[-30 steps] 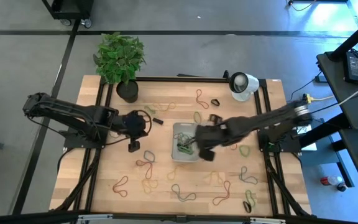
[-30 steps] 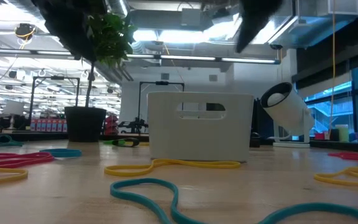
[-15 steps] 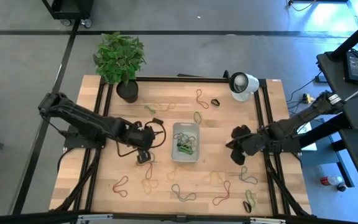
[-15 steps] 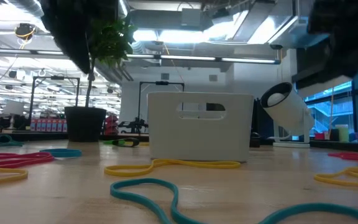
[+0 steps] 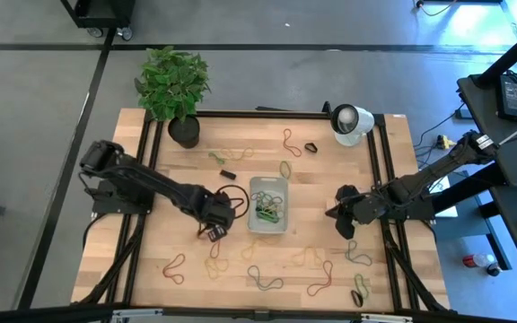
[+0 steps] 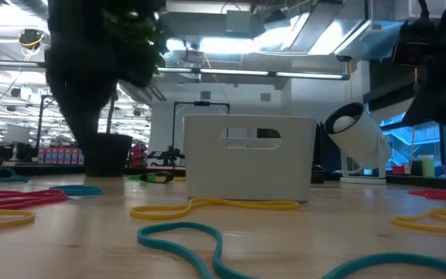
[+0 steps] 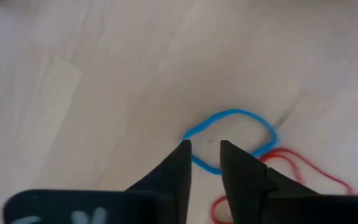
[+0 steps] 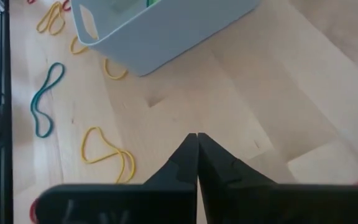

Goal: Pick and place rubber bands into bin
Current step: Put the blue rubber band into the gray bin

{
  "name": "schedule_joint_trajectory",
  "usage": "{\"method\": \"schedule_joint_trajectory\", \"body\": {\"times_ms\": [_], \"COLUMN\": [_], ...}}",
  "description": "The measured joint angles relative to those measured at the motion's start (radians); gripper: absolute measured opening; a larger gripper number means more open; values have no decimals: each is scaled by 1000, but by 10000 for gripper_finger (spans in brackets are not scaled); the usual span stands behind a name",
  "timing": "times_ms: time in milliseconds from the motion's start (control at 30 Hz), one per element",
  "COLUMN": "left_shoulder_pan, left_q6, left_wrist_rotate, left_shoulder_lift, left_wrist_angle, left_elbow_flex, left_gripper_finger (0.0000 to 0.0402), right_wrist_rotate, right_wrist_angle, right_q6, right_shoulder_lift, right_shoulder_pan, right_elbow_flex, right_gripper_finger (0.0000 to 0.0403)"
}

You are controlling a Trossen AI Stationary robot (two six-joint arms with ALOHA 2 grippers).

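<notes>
The wooden table carries the bin at its middle, rubber bands piled inside and others strewn around. The left gripper hangs low just left of the bin, jaws slightly spread above a blue rubber band beside a red one. The right gripper waits right of the bin, jaws pressed together, holding nothing.
</notes>
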Motion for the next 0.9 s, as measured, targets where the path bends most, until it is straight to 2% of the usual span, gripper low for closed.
{"method": "schedule_joint_trajectory", "body": {"times_ms": [167,333,433,567,600,767,900], "left_shoulder_pan": [4,4,6,1,1,-4,-11], "left_q6": [-58,-80,-86,-113,-129,-137,-134], "left_wrist_rotate": [10,71,101,100,97,115,57], "left_shoulder_lift": [93,159,178,172,170,164,157], "left_wrist_angle": [-13,-4,1,1,-7,-123,-308], "left_elbow_flex": [0,6,5,8,13,106,238], "left_gripper_finger": [117,118,91,18,11,3,2], "right_wrist_rotate": [-22,-30,-31,-31,-31,-30,-29], "right_wrist_angle": [6,14,14,18,18,20,19], "right_q6": [-1,-2,-2,-2,-2,-2,-2], "right_shoulder_lift": [0,0,0,0,0,0,0], "right_shoulder_pan": [0,0,0,0,0,0,0], "right_elbow_flex": [0,0,0,0,0,0,0], "right_gripper_finger": [18,17,11,6,6,13,12]}}
